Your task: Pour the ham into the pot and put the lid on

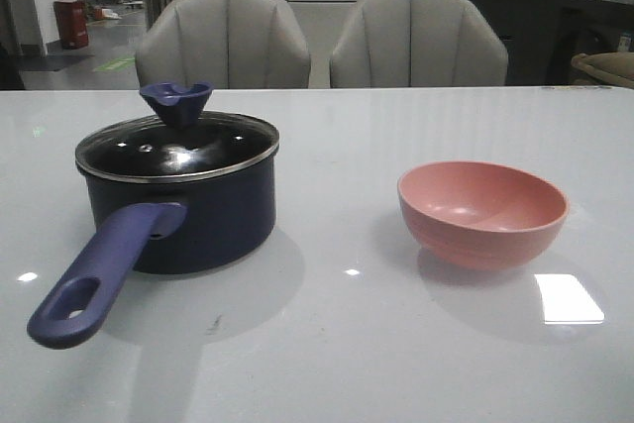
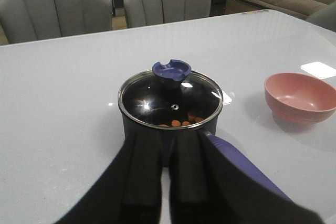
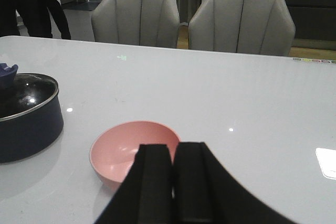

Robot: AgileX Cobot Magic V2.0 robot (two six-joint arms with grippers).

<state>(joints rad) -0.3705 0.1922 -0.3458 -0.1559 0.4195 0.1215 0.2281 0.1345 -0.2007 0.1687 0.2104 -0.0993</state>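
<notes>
Lid (image 1: 178, 149) on pot (image 1: 183, 210)

Right gripper (image 3: 172, 182) with its two black fingers pressed together and holding nothing, pink bowl (image 3: 134, 149) just past them on the white table (image 3: 220, 93), dark blue pot (image 3: 26, 119) with its glass lid (image 3: 23, 95) on, two grey chairs (image 3: 139, 14) behind

On the white table (image 1: 327, 344) only the pot (image 1: 198, 215), closed by the lid (image 1: 178, 146), and the pink bowl (image 1: 482, 213) stand well apart, with a wide bare strip between them, while the pot's handle (image 1: 94, 279) sticks out toward the front edge.
</notes>
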